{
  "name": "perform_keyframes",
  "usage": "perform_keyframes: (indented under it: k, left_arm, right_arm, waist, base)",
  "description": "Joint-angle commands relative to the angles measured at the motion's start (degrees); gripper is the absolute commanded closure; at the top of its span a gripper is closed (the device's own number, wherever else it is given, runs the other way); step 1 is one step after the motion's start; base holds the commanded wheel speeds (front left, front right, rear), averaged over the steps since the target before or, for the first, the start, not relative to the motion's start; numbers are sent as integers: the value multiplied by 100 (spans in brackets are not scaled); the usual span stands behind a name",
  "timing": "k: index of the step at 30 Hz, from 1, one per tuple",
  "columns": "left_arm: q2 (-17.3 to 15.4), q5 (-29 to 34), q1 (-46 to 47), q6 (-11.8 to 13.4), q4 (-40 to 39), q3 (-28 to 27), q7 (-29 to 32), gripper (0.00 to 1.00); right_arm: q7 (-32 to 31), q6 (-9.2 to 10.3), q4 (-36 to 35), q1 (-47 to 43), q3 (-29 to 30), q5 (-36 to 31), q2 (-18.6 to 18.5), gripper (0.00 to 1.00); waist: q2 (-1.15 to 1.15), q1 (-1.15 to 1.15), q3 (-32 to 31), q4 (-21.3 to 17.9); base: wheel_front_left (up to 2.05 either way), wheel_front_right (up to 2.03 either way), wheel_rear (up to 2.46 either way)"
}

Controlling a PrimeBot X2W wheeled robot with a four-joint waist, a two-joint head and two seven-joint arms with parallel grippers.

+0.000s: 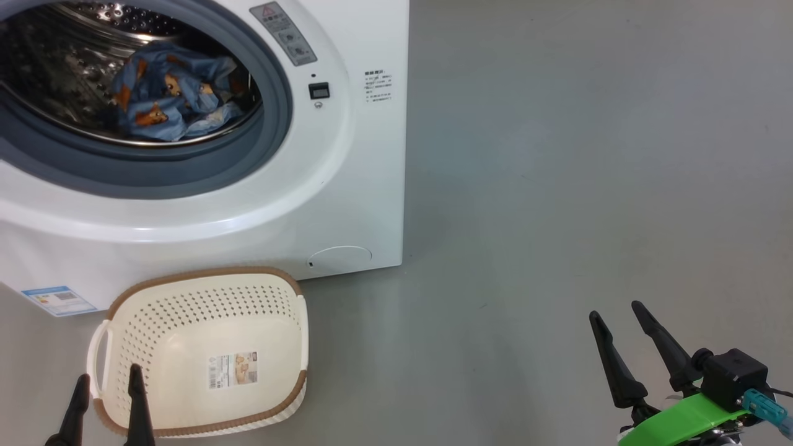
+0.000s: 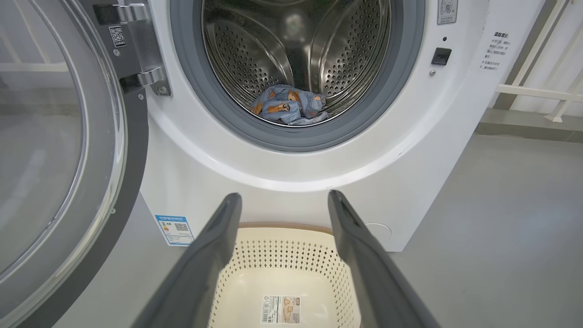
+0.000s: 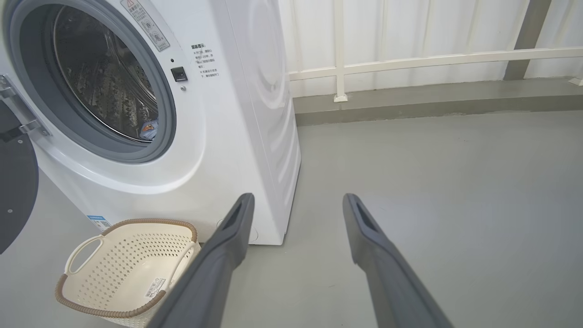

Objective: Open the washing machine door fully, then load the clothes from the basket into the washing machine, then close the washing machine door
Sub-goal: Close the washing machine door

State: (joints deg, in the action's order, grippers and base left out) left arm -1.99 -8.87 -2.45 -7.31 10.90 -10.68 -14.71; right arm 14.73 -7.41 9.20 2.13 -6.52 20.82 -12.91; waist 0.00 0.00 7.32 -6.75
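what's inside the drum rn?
One bunched blue printed garment lies at the bottom of the steel drum, near the front lip. The drum walls above it are bare. Whatever might sit beneath the bundle is covered, so that can't be told.

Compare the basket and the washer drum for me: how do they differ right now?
The basket is cream plastic with a brown rim; the drum is bare steel. The basket holds a paper label and no clothes; the drum holds the blue printed garment. The basket opens upward on the floor; the drum opens forward. Both are perforated.
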Motion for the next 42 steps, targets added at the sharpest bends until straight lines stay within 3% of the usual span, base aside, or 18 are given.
perform_keyframes:
  k: [1,9,16,42]
  left_arm:
    - [-89,-51,41,2,-175,-139,-29,0]
    - [-89,-206,32,112,-202,-69,-29,0]
    - [-89,-384,-23,273,-201,22,-29,0]
    - [-89,-1082,-192,844,-137,676,-29,0]
  right_arm:
    - [27,-8,-124,-34,-108,19,-112,0]
    - [27,-8,-120,0,-212,7,-145,0]
    - [27,-8,-75,101,-452,23,-204,0]
    - [27,-8,174,591,-1197,165,-568,0]
  waist:
    - [0,0,-2,20]
    - [0,0,-59,215]
    - [0,0,-88,628]
    - [0,0,-111,2991]
  base:
    - [0,0,0]
    - [0,0,0]
    - [0,0,0]
    - [0,0,0]
